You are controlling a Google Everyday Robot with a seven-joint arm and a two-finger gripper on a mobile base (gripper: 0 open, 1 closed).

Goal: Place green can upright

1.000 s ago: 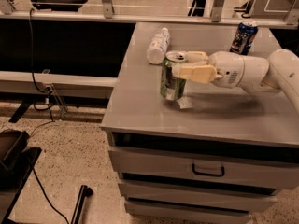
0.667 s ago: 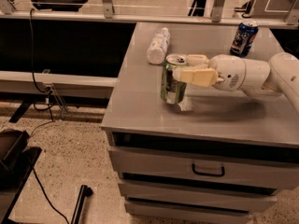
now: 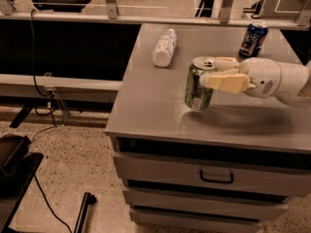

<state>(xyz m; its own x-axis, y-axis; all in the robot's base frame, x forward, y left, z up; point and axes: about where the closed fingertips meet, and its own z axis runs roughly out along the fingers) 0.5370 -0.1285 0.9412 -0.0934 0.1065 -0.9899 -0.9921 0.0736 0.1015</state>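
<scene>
Since the earlier view the green can point(image 3: 198, 84) and the hand point(image 3: 210, 71) sit further to the right along the counter point(image 3: 155, 106), while the white bottle point(image 3: 164, 47) and the blue can point(image 3: 253, 37) lie where they were. The hand reaches in from the right and pinches the green can near its top, one finger on the far side and one on the near side. The can stands near the front middle of the counter, top up and leaning slightly. Whether its base rests fully on the surface is hard to tell.

To finish well, I judge the hand should level the can so its base sits flat, then part the fingers gently and draw straight back to the right without brushing the can.
</scene>
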